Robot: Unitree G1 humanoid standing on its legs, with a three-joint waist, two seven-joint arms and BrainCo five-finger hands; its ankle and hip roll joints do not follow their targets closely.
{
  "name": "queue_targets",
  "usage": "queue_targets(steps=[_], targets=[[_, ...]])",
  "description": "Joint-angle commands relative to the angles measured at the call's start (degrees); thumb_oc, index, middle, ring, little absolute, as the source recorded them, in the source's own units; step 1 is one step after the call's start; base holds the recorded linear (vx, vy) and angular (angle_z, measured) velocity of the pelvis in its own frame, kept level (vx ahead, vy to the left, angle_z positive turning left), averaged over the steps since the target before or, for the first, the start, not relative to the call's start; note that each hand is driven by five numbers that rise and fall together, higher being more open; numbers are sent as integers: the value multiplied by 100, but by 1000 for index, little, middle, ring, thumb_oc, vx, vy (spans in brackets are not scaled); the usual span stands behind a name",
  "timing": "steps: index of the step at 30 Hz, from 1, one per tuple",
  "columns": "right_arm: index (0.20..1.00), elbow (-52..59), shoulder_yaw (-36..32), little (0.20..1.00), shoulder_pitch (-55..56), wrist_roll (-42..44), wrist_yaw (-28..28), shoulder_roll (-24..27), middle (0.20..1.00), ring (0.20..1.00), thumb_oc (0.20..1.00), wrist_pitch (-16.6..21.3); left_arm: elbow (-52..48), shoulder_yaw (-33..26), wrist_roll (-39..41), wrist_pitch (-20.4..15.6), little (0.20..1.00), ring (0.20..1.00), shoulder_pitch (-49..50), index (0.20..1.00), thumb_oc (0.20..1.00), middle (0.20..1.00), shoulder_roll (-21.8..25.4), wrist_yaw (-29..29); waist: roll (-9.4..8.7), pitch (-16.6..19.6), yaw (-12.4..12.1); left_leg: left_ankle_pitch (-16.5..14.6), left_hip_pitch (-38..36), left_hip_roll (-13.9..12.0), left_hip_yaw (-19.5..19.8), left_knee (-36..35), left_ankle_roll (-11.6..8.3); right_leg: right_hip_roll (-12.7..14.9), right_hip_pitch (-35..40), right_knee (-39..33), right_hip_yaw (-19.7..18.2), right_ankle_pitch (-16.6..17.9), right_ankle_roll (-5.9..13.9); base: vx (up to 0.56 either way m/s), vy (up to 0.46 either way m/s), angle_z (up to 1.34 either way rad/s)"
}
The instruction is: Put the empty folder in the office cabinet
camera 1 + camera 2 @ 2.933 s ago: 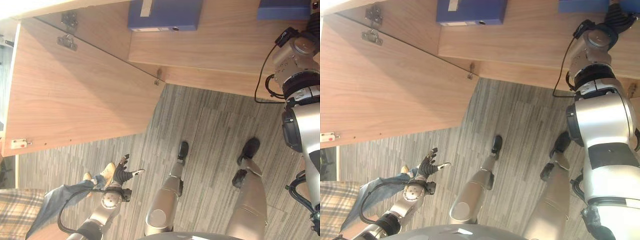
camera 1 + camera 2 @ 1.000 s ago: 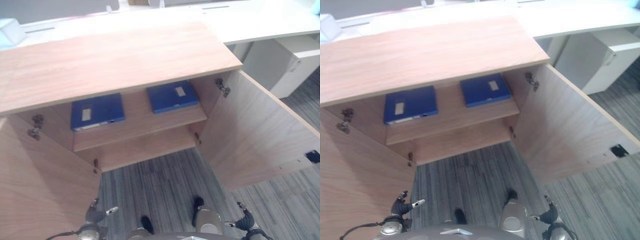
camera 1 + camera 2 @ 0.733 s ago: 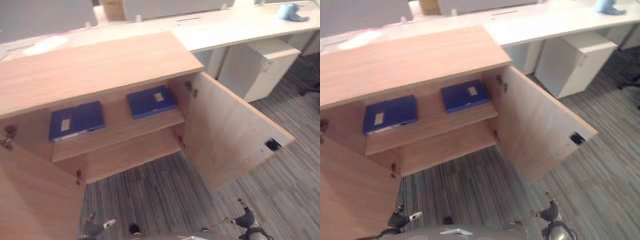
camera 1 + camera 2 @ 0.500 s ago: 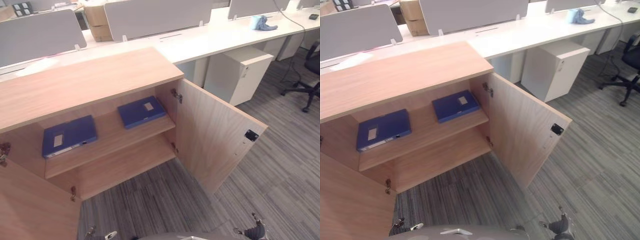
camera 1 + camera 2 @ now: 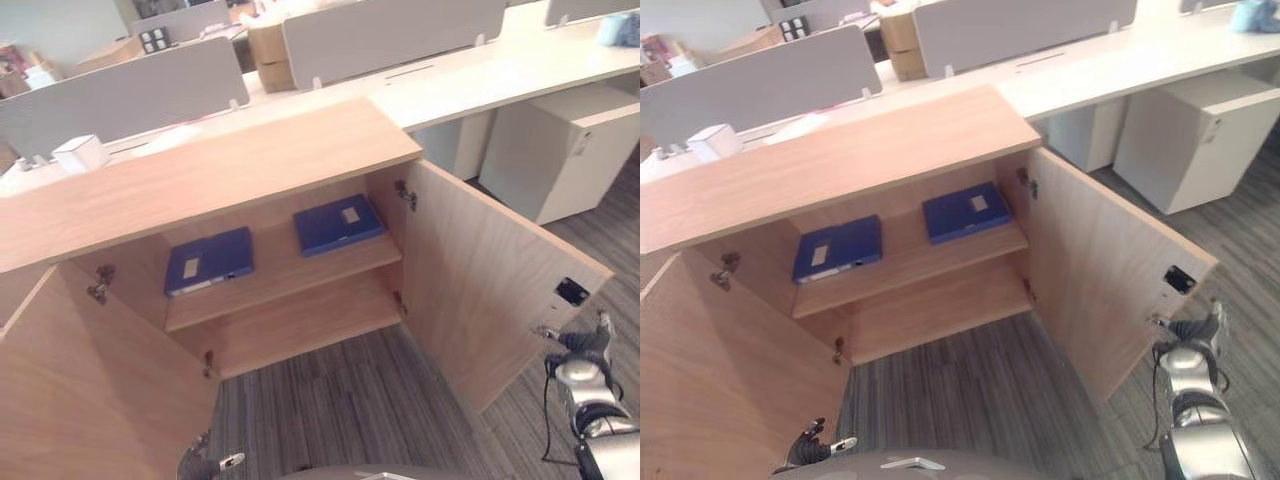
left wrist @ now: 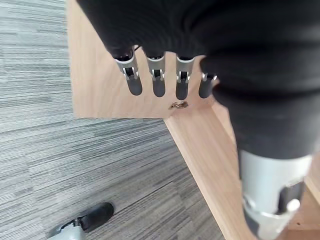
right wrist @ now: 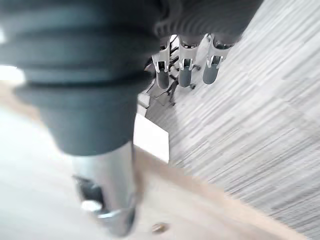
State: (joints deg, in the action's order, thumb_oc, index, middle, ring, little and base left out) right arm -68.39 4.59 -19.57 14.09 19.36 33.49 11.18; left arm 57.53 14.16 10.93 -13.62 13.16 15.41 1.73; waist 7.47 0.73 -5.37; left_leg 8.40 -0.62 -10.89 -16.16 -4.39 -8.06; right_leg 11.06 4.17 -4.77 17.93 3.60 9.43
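With both cabinet doors swung wide, I see the office cabinet standing open toward me, and two blue folders lie flat on its upper shelf, one at 11 o'clock, the other at 1 o'clock, well apart. My left robot hand hangs low at 7 o'clock above the grey carpet, fingers straight and loose, holding nothing. My right robot hand sits at 4 o'clock just beside the right door, fingers relaxed, empty too.
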Motion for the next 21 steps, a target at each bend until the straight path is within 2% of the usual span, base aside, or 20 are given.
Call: queue_targets(steps=[1, 5, 7, 9, 10, 11, 14, 16, 21], targets=[[1000, -180, 204, 1000, -432, 159, -54, 95, 1000, 1000, 1000, 182, 95, 153, 59, -63, 1000, 1000, -430, 1000, 1000, 1000, 380, 23, -172, -223, -96, -191, -13, -82, -40, -61, -83, 67, -52, -23, -39, -82, 102, -12, -57, 7], [1000, 312, 857, 1000, -506, -77, -627, 210, 1000, 1000, 1000, 228, 68, 46, -2, -55, 1000, 1000, -373, 1000, 1000, 1000, 481, 99, -158, -266, -165, -147, -7, -127, 35, -61, -124, 15, -6, -23, 45, -130, 58, -1, -46, 9], [1000, 493, 966, 1000, -475, -125, -701, 217, 1000, 1000, 1000, 256, 83, 15, -24, -60, 1000, 1000, -368, 1000, 1000, 1000, 493, 113, -166, -265, -168, -137, 5, -134, 43, -61, -130, 4, -9, -23, 52, -139, 52, 2, -16, 2], [1000, 1071, 1296, 1000, -365, -282, -941, 221, 1000, 1000, 1000, 323, 81, -81, -53, -53, 1000, 1000, -312, 1000, 1000, 1000, 525, 140, -189, -293, -168, -115, 12, -156, 62, -61, -144, -23, 6, -23, 74, -158, 27, 3, -47, -1], [1000, 1681, 1605, 1000, -192, -358, -1251, 234, 1000, 1000, 1000, 422, 140, -171, -124, -55, 1000, 1000, -289, 1000, 1000, 1000, 537, 146, -223, -309, -174, -108, 15, -175, 85, -61, -151, -38, 10, -23, 84, -169, 16, 9, -43, -3], [1000, 1695, 1605, 1000, -181, -358, -1252, 238, 1000, 1000, 1000, 415, 140, -172, -126, -56, 1000, 1000, -284, 1000, 1000, 1000, 535, 146, -221, -306, -168, -108, 15, -175, 89, -61, -152, -38, 13, -23, 88, -170, 16, 16, -48, -4], [1000, 2794, 2114, 1000, 319, -480, -1742, 166, 1000, 1000, 1000, 540, 173, -323, -224, -64, 1000, 1000, -259, 1000, 1000, 1000, 499, 162, -289, -329, -187, -107, 22, -209, 156, -61, -153, -54, 44, -23, 166, -176, -10, 17, -17, -2], [1000, 2808, 2111, 1000, 331, -480, -1743, 171, 1000, 1000, 1000, 533, 175, -321, -225, -66, 1000, 1000, -256, 1000, 1000, 1000, 498, 161, -288, -324, -182, -107, 25, -208, 162, -61, -153, -54, 46, -23, 172, -177, -10, 6, -2, -2], [1000, 3646, 2669, 1000, 684, -497, -2196, -349, 1000, 1000, 1000, 599, 200, -449, -225, -70, 1000, 1000, -334, 1000, 1000, 1000, 439, 92, -403, -336, -288, -133, 77, -199, 255, -61, -141, -35, 64, -23, 277, -160, -16, 7, 26, 6]])
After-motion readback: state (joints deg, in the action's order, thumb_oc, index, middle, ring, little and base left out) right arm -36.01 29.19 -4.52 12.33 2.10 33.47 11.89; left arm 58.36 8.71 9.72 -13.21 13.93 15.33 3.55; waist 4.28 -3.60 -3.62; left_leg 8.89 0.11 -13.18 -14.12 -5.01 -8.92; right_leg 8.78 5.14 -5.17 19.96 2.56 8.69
